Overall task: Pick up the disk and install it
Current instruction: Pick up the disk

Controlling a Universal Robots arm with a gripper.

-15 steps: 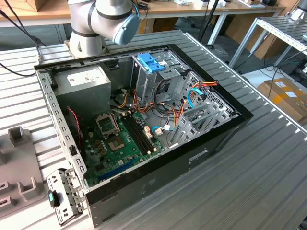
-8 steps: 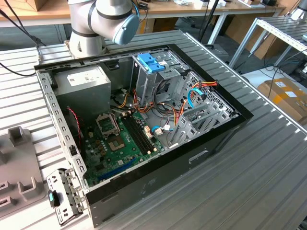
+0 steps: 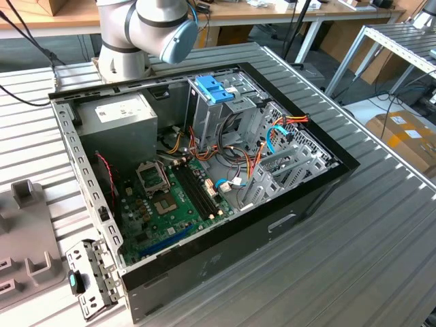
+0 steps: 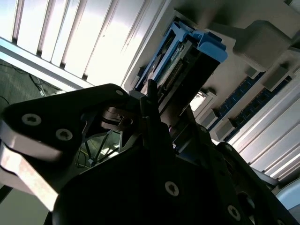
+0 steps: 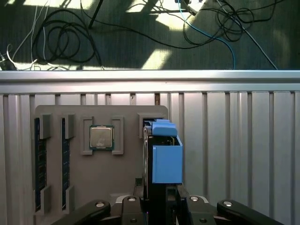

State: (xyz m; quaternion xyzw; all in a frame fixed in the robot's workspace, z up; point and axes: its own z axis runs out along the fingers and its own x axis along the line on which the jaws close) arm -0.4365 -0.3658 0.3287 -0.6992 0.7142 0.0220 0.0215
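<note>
Disks: one flat silver-grey metal disk in light-blue plastic carrier
Memory: two long dark-blue memory sticks
Processors: one square silver processor chip
Trays: one grey moulded plastic tray
Cases: one open black metal computer case
Boards: one green motherboard
Power supplies: one grey metal power supply box
Arms: one grey robot arm with light-blue joint cap
Brackets: one perforated grey metal bracket
</note>
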